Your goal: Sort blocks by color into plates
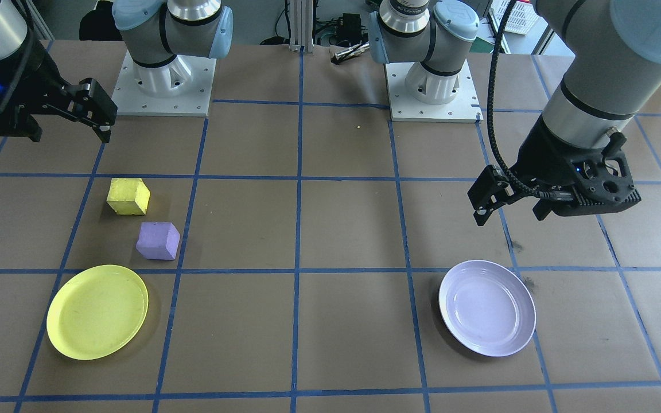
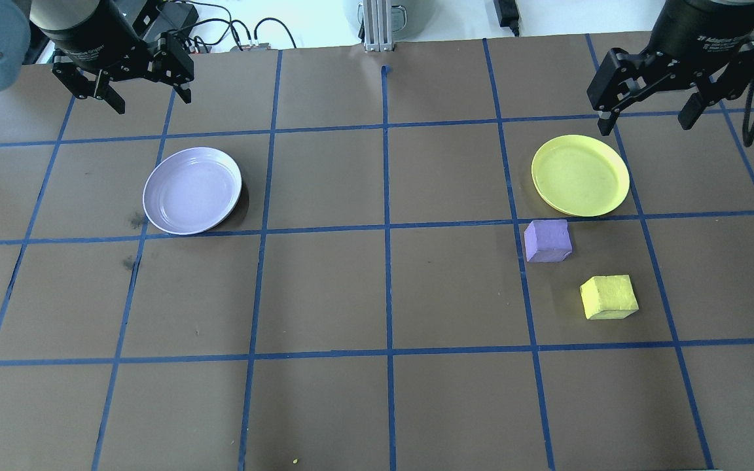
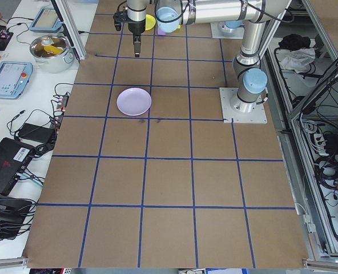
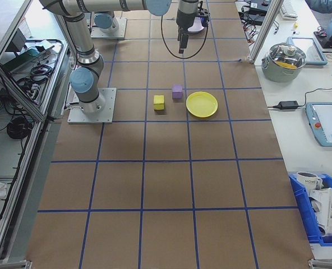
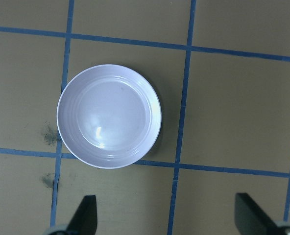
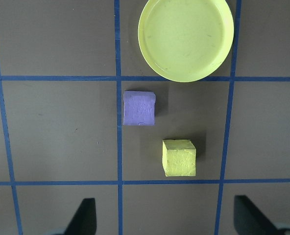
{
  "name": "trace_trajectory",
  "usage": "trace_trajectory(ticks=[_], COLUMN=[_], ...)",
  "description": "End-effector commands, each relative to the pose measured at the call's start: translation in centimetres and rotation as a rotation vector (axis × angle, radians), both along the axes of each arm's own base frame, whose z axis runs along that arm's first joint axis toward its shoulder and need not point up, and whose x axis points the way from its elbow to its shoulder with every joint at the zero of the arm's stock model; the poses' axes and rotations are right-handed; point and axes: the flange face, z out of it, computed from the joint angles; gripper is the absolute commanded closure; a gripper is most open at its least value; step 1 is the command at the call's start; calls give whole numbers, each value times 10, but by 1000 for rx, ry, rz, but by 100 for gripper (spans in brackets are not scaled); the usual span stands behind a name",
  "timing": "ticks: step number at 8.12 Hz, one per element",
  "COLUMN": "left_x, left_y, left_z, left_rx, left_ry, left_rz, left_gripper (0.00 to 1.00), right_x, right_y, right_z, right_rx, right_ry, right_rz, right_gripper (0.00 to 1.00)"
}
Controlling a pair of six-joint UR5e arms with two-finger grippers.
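Nearest the front-facing camera: yellow plate (image 1: 97,311) and lavender plate (image 1: 486,307), both lying flat and bare on the table (image 1: 342,229), well apart, toward the edge opposite the robot bases; yellow plate on the robot's right half, lavender plate on its left half.

Purple block (image 1: 158,240) resting on the table just beside the yellow plate's rim, apart from it, on the side toward the robot. Yellow block (image 1: 128,196) resting near the purple block, not touching, one step farther from the yellow plate. Both blocks within the same taped square, confirmed in the right wrist view.

Right gripper (image 2: 648,111) held high above the blocks, fingers spread wide, nothing between them. Left gripper (image 2: 138,95) raised on the robot's side of the lavender plate, fingers likewise spread and holding nothing.

Progress, judged from present layout: nothing sorted. Neither block in a plate; neither block gripped. Remaining: yellow block to be lifted and set in the yellow plate, a short carry; purple block to be carried across most of the table to the lavender plate, likely needing a long reach or a hand-over between arms.
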Motion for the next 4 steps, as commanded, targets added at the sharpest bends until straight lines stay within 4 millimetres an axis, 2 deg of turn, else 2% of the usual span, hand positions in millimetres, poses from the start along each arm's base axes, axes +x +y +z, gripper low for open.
trace_trajectory(ticks=[1,4], left_x=[0,0], left_y=[2,3], left_z=[2,3], left_rx=[-3,-5], left_ry=[0,-1], left_rz=[-2,-2], left_gripper=[0,0], right_x=[0,-1], right_y=[0,-1], right_z=[0,0], right_rx=[0,1], right_ry=[0,7], right_rz=[0,4], right_gripper=[0,0])
